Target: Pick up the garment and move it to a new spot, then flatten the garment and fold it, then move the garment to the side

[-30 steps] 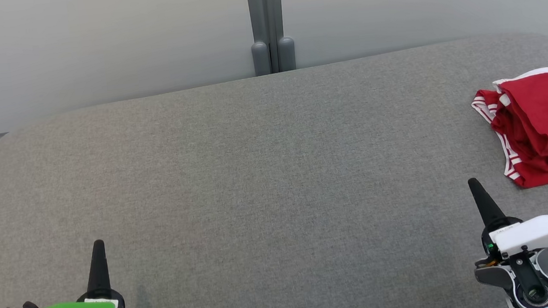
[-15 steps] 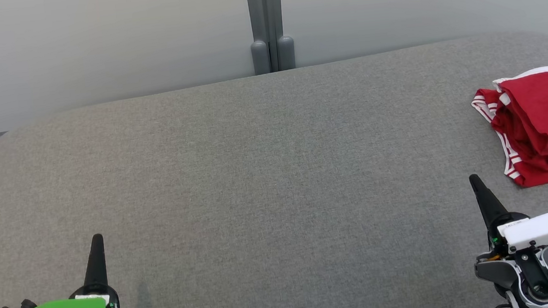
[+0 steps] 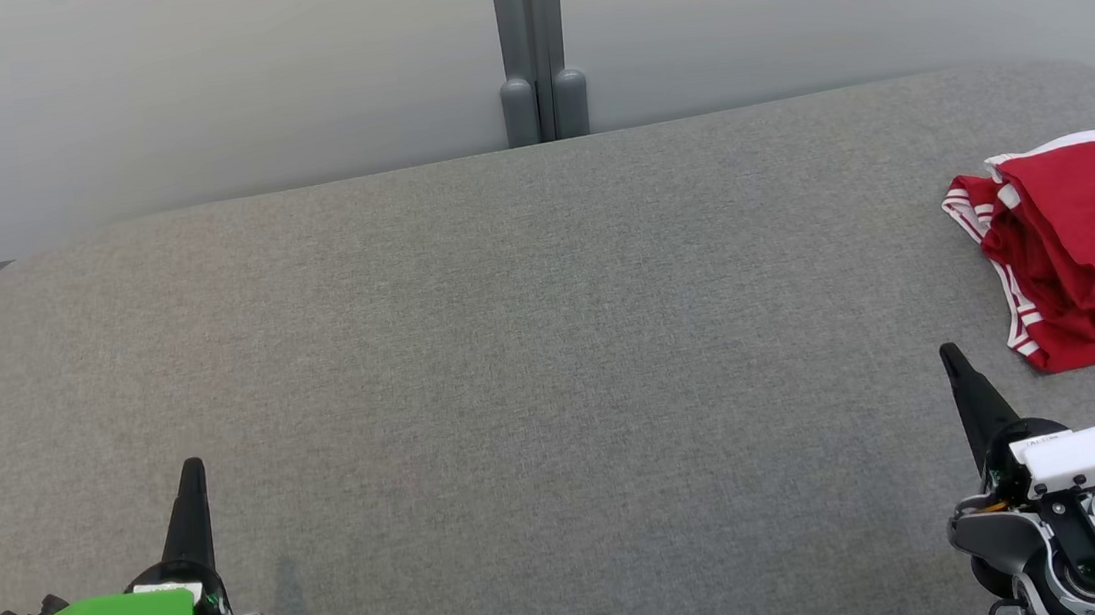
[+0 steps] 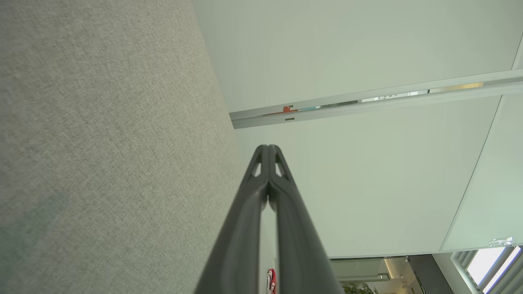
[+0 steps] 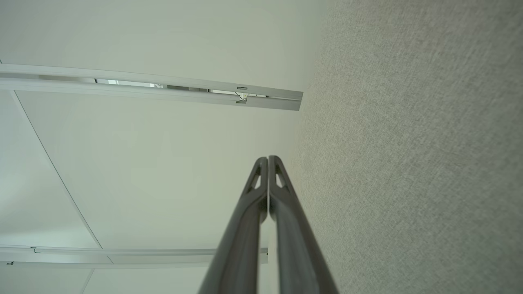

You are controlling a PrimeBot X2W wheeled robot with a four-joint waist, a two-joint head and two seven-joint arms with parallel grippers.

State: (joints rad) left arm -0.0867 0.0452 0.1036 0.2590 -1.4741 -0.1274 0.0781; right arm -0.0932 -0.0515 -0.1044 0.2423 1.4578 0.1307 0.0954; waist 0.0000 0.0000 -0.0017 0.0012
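The garment (image 3: pixel 1094 245) is red with white striped trim and lies folded in a bundle at the far right of the grey table (image 3: pixel 551 347), running off the head view's right edge. A sliver of the garment (image 4: pixel 271 281) shows red low in the left wrist view. My left gripper (image 3: pixel 191 467) is shut with nothing in it at the lower left of the table. At the lower right, my right gripper (image 3: pixel 949 354) is shut and empty, a short way in front of the garment's near corner. Both wrist views show the fingers pressed together, left gripper (image 4: pixel 267 148) and right gripper (image 5: pixel 267 158).
A pale wall with a grey vertical post (image 3: pixel 535 47) stands behind the table's far edge. The table's rounded corners fall away at the far left and far right.
Both arms have stayed almost in place. The garment has not moved.
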